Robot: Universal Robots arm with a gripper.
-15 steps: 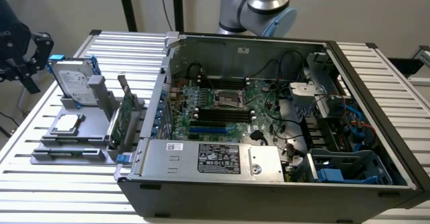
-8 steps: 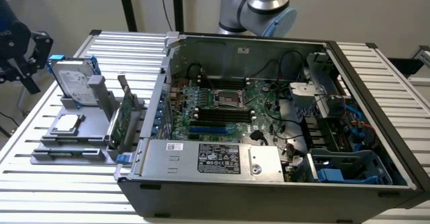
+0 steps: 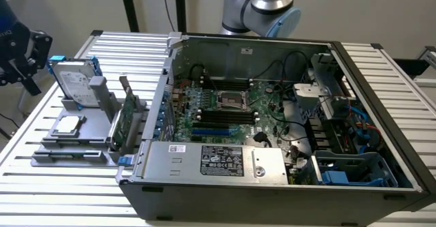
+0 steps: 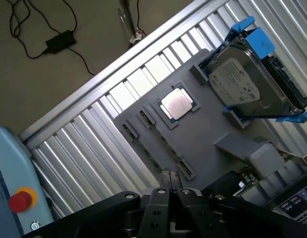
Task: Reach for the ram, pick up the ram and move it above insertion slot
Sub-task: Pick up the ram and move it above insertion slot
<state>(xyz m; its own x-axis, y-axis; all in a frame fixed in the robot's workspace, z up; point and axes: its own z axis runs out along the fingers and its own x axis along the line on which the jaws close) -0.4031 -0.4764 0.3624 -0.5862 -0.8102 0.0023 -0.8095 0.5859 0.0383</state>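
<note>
The ram [image 4: 162, 145] stands edge-up in its grey holder [image 4: 213, 124]: probably light, stiff (and brittle), best pinched mid-length across its faces. The tool [image 4: 169, 191] hovers nearby, closed and empty.

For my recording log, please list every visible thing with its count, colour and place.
table: 1, silver, slatted, under everything
computer case: 1, dark grey, open, on table
motherboard: 1, green, inside case
power supply: 1, silver, case front
holder: 1, grey, on table beside case
ram: 2, green, edge-on in holder's slots
hard drive: 1, silver in blue frame, upright on holder
processor: 1, silver, flat on holder
expansion card: 1, green, upright between holder and case
red button: 1, on pale blue box beside table
arm: 1, grey with blue caps, behind case
gripper: 1, black, above holder near ram
</note>
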